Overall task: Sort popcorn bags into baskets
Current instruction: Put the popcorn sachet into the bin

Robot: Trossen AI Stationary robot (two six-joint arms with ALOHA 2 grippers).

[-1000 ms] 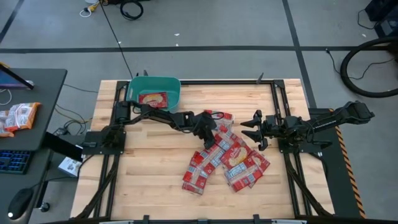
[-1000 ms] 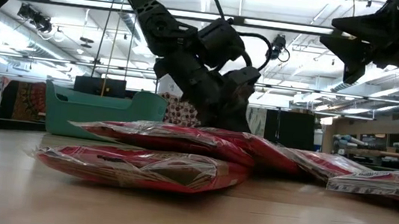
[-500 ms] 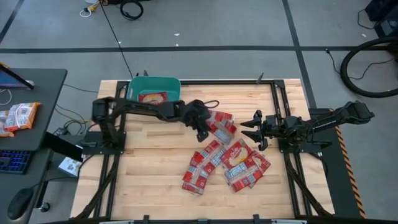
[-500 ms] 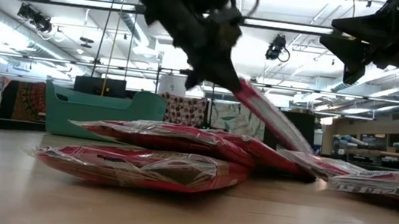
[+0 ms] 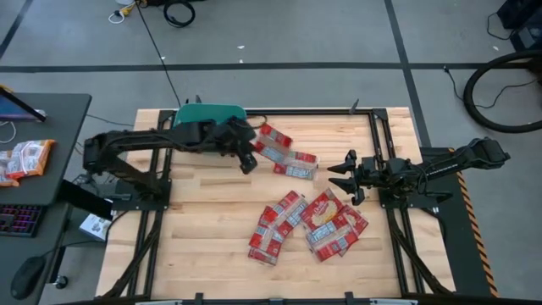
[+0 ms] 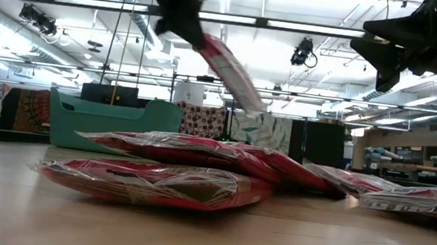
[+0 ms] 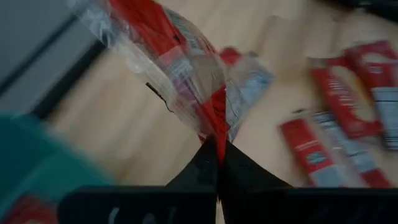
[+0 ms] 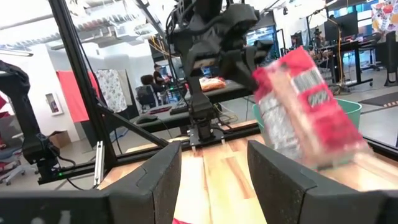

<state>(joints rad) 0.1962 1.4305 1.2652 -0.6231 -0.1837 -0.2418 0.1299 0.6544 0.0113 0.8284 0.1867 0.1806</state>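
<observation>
My left gripper [image 5: 249,162] is shut on one red popcorn bag [image 5: 284,152], high above the table, just right of the teal basket [image 5: 222,111], which the arm mostly covers. In the low view the bag [image 6: 229,68] slants down from the gripper [image 6: 183,11], well above the pile. Several more popcorn bags [image 5: 306,224] lie overlapping in a flat pile on the wood at centre-right. My right gripper [image 5: 342,174] waits open at the table's right, level and empty, with the held bag [image 8: 303,106] ahead of it. My left gripper pinches the bag by a gathered bit of its red wrapper at one end [image 7: 215,133], between the two shut fingertips [image 7: 206,163]. The fingers come slanting down from the table's left. The bag is lifted clear, sticking out past the fingertips and tilted.
Black frame rails [image 5: 378,135] run along the table's sides. The teal basket [image 6: 111,123] stands at the far left of the wood. Bare wood [image 5: 203,220] lies left of the pile. A side table with a keyboard and more packets [image 5: 25,159] stands off the left edge.
My left gripper has risen from the pile and swung toward the table's far left, toward the basket. The bag it holds came up one end first, then lifted clear of the other bags. The pile has stayed in place.
</observation>
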